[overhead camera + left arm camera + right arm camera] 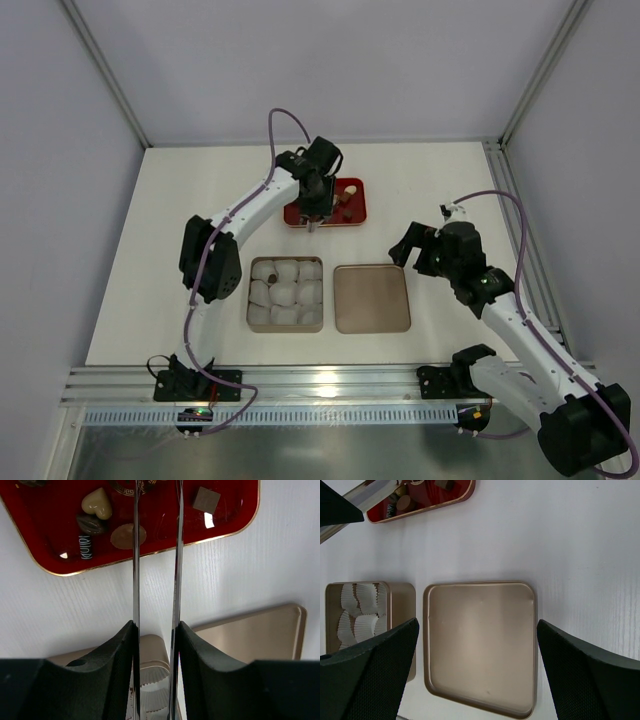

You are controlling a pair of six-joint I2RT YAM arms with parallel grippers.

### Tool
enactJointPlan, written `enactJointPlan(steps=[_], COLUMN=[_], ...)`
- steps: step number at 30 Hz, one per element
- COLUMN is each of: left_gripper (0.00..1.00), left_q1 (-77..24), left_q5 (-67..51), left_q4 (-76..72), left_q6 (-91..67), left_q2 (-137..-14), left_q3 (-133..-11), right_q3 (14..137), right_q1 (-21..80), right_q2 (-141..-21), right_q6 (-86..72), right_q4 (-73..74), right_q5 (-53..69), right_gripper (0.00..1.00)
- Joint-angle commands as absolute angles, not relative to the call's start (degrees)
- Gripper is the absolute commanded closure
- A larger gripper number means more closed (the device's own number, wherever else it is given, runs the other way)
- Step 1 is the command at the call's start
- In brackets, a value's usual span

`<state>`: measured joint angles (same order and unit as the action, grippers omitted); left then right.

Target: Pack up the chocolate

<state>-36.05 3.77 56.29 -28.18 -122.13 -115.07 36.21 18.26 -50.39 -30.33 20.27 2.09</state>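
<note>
Several pieces of chocolate lie on the red tray (55, 555): a cream heart (97, 503), a dark oval (90, 525), a tan round (128, 535) and a brown square (206, 500). My left gripper (156, 625) (314, 200) hovers over the tray's near edge, shut on metal tongs (177, 555). The two blades stand slightly apart and their tips run off the top of the left wrist view. The gold tin (249, 300) holds white paper cups and one dark chocolate (271, 276). My right gripper (477, 630) (415, 250) is open above the tin's lid (480, 645).
The lid (372, 298) lies open side up just right of the tin. The red tray (356, 215) sits behind both, toward the back middle of the white table. Metal frame rails run along the near and right edges.
</note>
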Motion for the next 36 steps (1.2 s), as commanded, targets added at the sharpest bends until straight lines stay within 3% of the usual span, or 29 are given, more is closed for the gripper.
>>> enactJointPlan(steps=[1, 22, 36], left_gripper=[0.62, 0.7, 0.7], left_q1=[-36.21, -36.21, -36.21], left_q5=[3.25, 6.42, 3.87], left_q4=[54.58, 58.09, 58.97], left_q6=[-27.77, -26.46, -28.56], left_q2=[-122.61, -118.3, -105.48], left_q3=[-117.51, -120.23, -111.63], right_q3=[37.79, 36.83, 36.47], right_q1=[18.19, 18.19, 18.19], right_q2=[-50.62, -51.59, -52.29], right_q6=[-29.71, -30.23, -30.67], right_q4=[18.37, 16.7, 15.47], right_q5=[1.58, 2.29, 2.46], right_gripper=[0.0, 0.0, 0.0])
